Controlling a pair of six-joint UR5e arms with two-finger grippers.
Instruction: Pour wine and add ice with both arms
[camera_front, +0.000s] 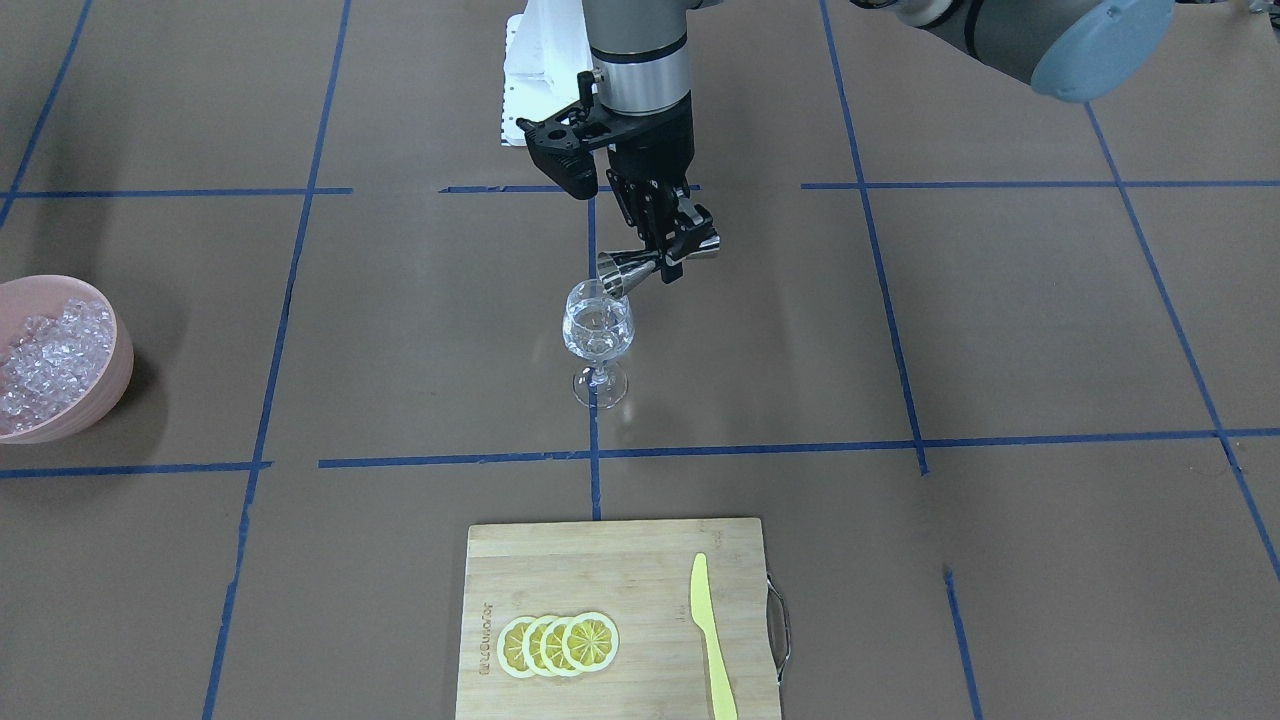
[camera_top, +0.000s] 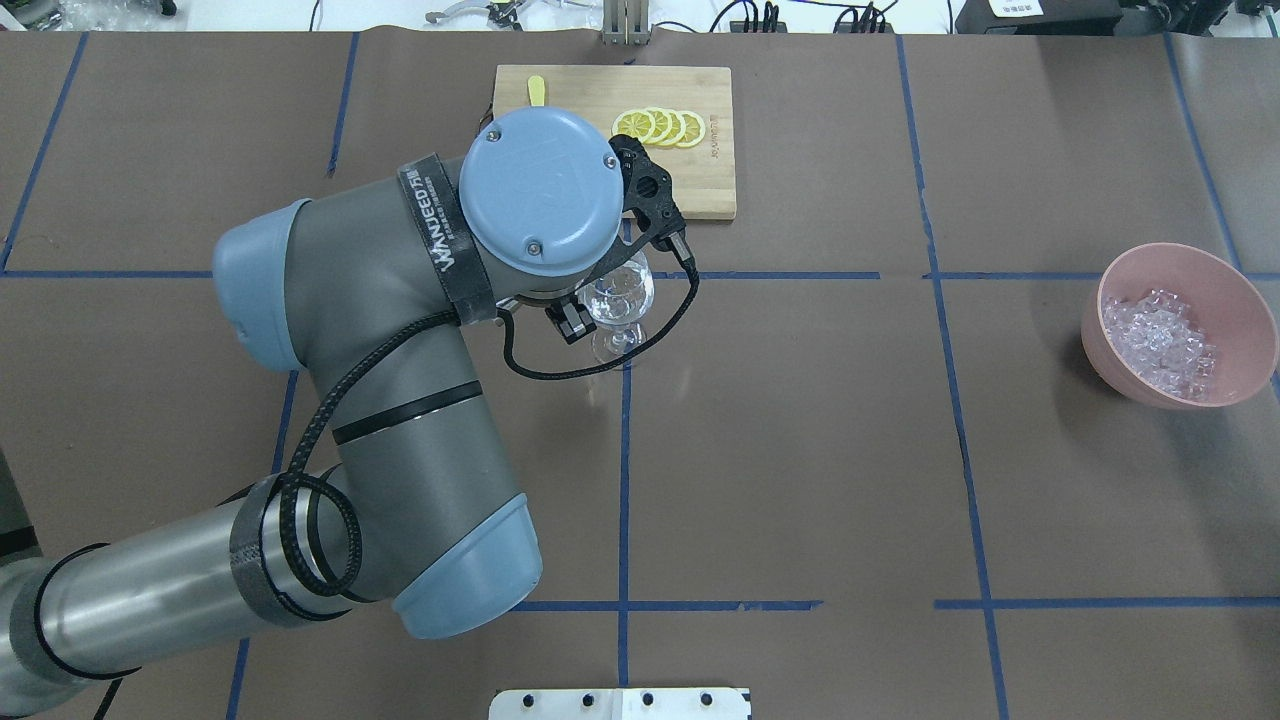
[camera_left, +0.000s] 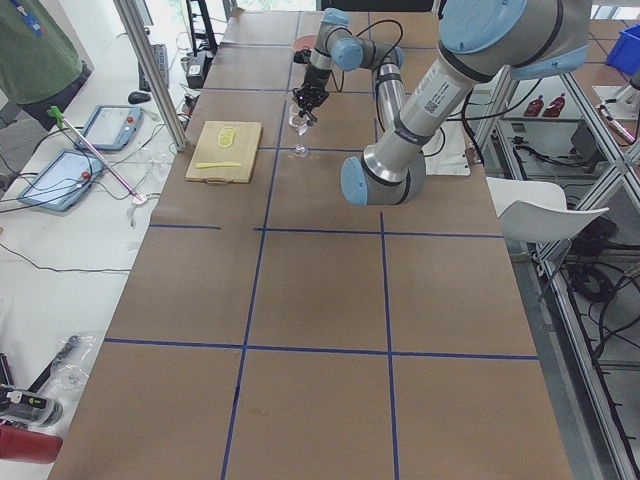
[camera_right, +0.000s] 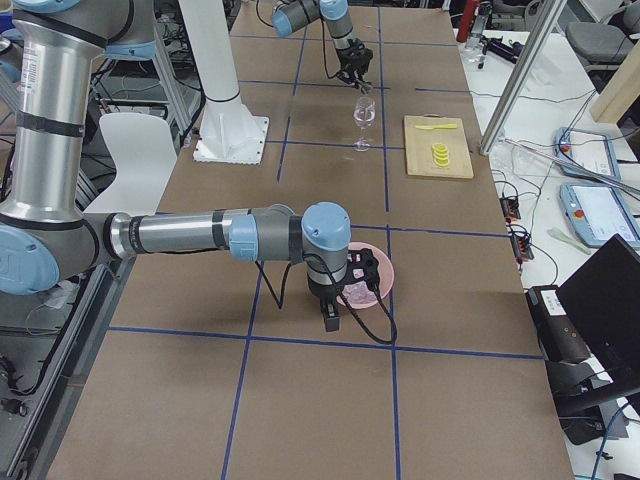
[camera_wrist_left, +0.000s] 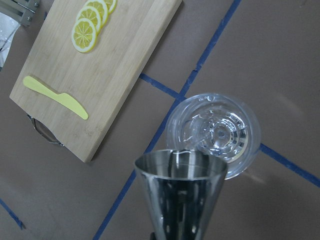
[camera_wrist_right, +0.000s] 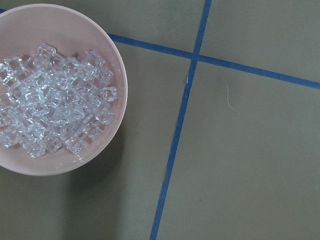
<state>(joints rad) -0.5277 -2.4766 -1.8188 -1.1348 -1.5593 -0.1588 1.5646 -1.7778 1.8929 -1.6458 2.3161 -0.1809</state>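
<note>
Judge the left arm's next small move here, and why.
Probably roll the left claw back to right the jigger, then lift clear: it lies tipped nearly sideways, mouth at the wine glass rim, and the glass already holds clear liquid. Whether it is empty cannot be seen.

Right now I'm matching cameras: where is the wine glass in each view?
Front-facing: wine glass at centre.
Overhead: wine glass near centre.
Exterior left: wine glass upper middle.
Exterior right: wine glass upper middle.
Left wrist: wine glass right of centre.
Right wrist: absent.
Landmark: cutting board.
</note>
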